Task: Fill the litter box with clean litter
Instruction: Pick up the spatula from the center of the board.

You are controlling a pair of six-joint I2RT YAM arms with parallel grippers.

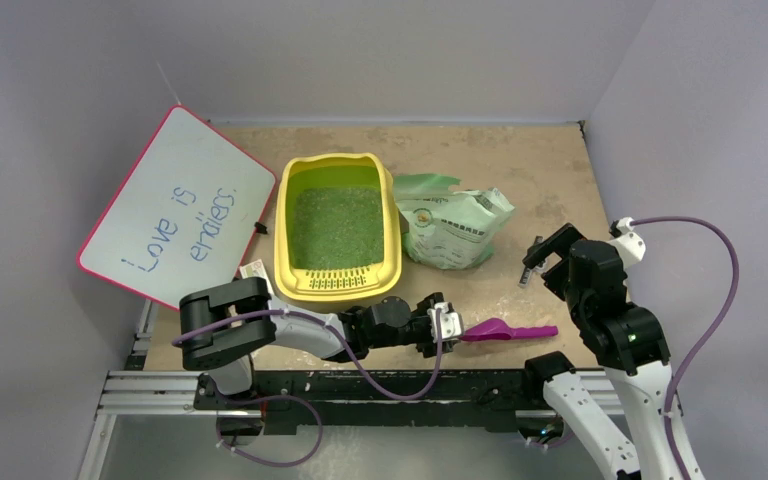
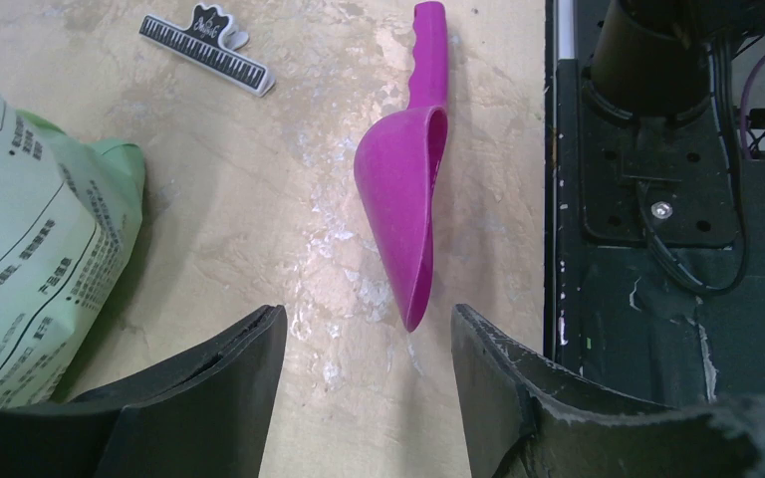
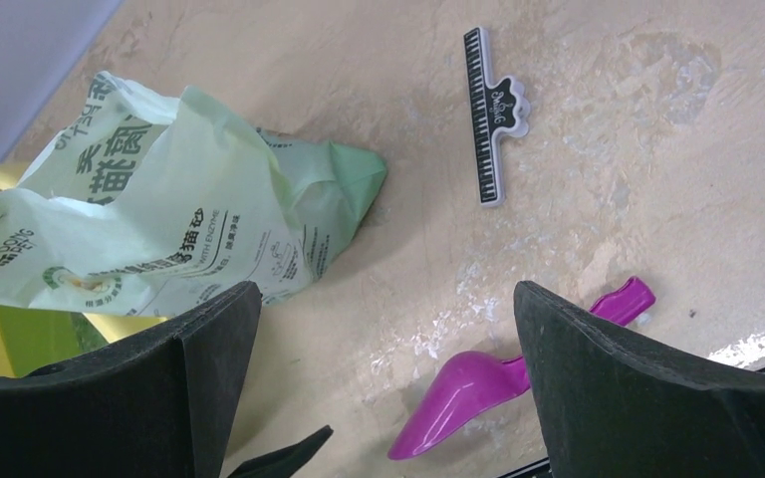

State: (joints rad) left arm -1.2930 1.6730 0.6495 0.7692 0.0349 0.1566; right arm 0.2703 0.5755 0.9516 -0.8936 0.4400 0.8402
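The yellow litter box (image 1: 285, 240) stands at the table's middle. A layer of clean litter (image 1: 338, 228), fine green granules, lies inside it. A corner of the box (image 3: 0, 344) shows in the right wrist view. My left gripper (image 1: 450, 325) lies low near the front edge, open and empty. In the left wrist view the left gripper (image 2: 369, 319) has the tip of a purple scoop (image 2: 408, 199) just ahead of its fingers, not touching them. My right gripper (image 1: 545, 255) hovers right of the bag, and in its own view this gripper (image 3: 388, 299) is wide open over bare table.
A pale green crinkled bag (image 1: 452, 225) lies right of the box. The purple scoop (image 1: 508, 331) rests on the table by the front edge. A piano-key clip (image 3: 493, 112) lies on the table beyond the scoop. A white board (image 1: 175, 205) with a pink edge leans at the left.
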